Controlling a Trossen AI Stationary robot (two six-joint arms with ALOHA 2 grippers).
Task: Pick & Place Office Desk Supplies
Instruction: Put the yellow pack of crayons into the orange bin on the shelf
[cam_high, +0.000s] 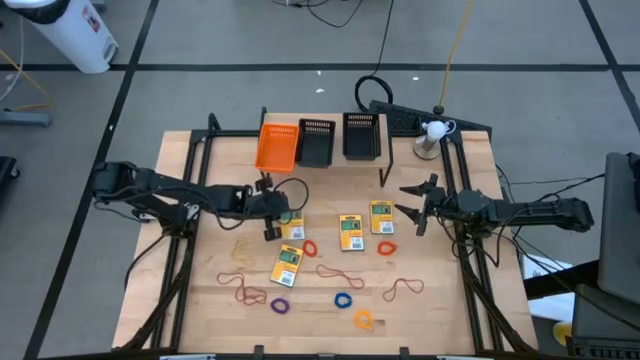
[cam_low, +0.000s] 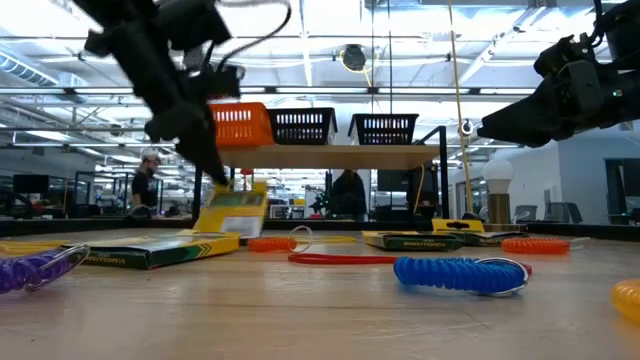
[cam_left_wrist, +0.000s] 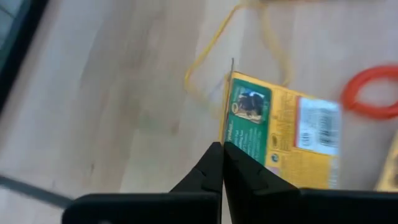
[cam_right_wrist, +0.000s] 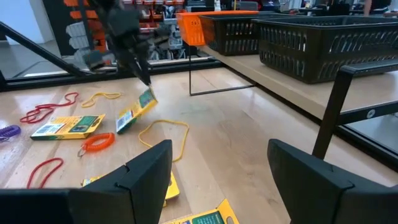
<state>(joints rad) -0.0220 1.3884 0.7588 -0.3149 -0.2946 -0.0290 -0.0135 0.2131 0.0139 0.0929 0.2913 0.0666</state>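
Left gripper, fingers pinched fully together on the green-labelled packet by one edge, its far end low near the table: lift slowly, lest the thin hold slip; right gripper waits partly open, empty.

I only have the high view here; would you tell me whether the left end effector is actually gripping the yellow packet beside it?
Observer: Yes. The left wrist view shows the left end effector shut on the edge of the packet.
Operator: Thank you. Is the packet off the table?
Observer: Only partly. In the low view it hangs tilted, one edge raised, and its lower edge seems to rest on the table.
Operator: And the right end effector?
Observer: The right wrist view shows the right end effector open and empty, above the wood.
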